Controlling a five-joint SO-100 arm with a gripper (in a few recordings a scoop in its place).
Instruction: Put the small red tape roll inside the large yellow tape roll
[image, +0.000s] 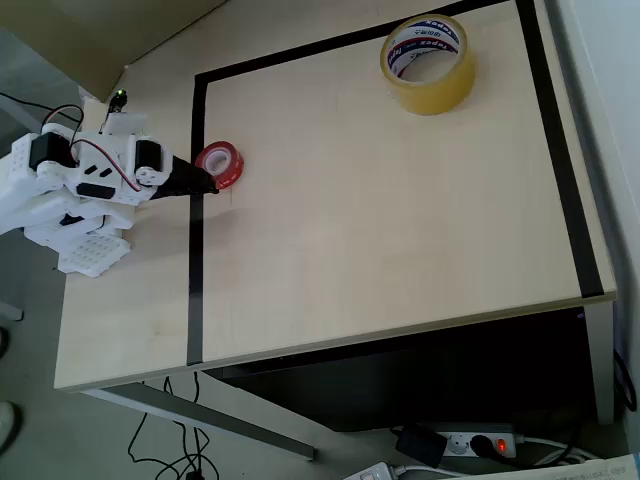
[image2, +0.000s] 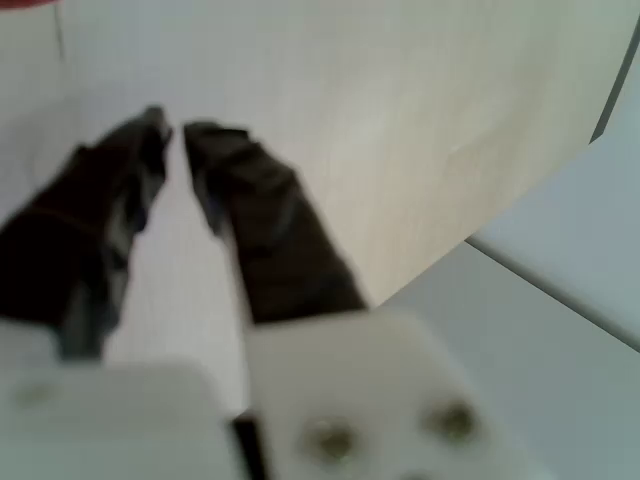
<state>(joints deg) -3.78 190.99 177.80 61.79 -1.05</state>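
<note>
Item: red roll (image: 219, 165), lying flat at the table's (image: 400, 250) left side in the overhead view, on the inner side of the black border tape (image: 196, 200).

Gripper (image: 208, 186): tips touching or just beside the roll's lower-left rim; nearly closed, nothing between them (wrist view blurred).

Yellow roll (image: 428, 62): well apart, up and to the right.

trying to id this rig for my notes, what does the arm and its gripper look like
The arm is built of white plastic segments with black motor blocks set into them, and thin red and black cables loop over its top. A white perforated base plate sits beneath it. The gripper has two dark, tapered fingers coming off a white mount with metal screws.
</note>
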